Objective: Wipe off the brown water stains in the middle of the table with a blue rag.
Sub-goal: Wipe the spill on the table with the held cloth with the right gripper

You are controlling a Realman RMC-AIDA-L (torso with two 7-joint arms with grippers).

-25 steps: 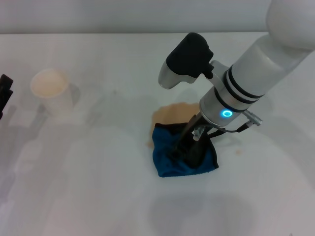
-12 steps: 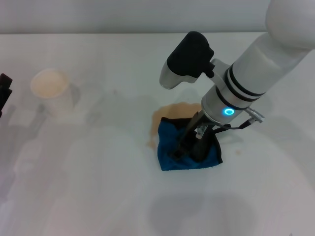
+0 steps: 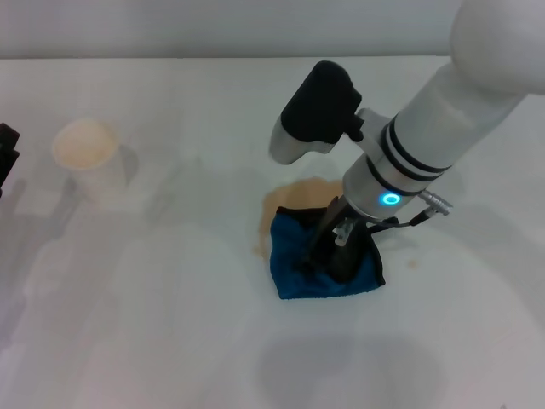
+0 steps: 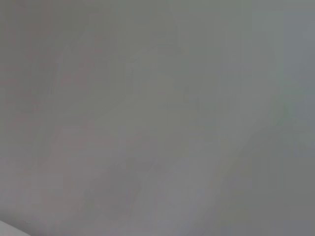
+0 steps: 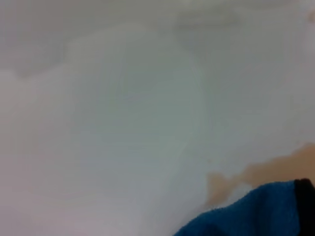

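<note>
Wiping in hand: right gripper [image 3: 328, 260] pins the rag [image 3: 294, 260] to the counter [image 3: 170, 324], fingers clamped on it. Stain [image 3: 294, 198] lies exposed just beyond the gripper; next stroke should, I judge, push the rag over it. Left gripper just in sight at the left edge.

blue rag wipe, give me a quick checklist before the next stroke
1. Right gripper pressing down on the blue rag: ok.
2. Rag flat on the table: ok.
3. Brown water stains all wiped: not ok, a tan patch shows past the rag's far edge, plus a droplet to its right.
4. Paper cup well off the wiping path: ok.
5. Left gripper parked at the left edge: ok.
6. Fingers' grip on the cloth: cannot tell.
</note>
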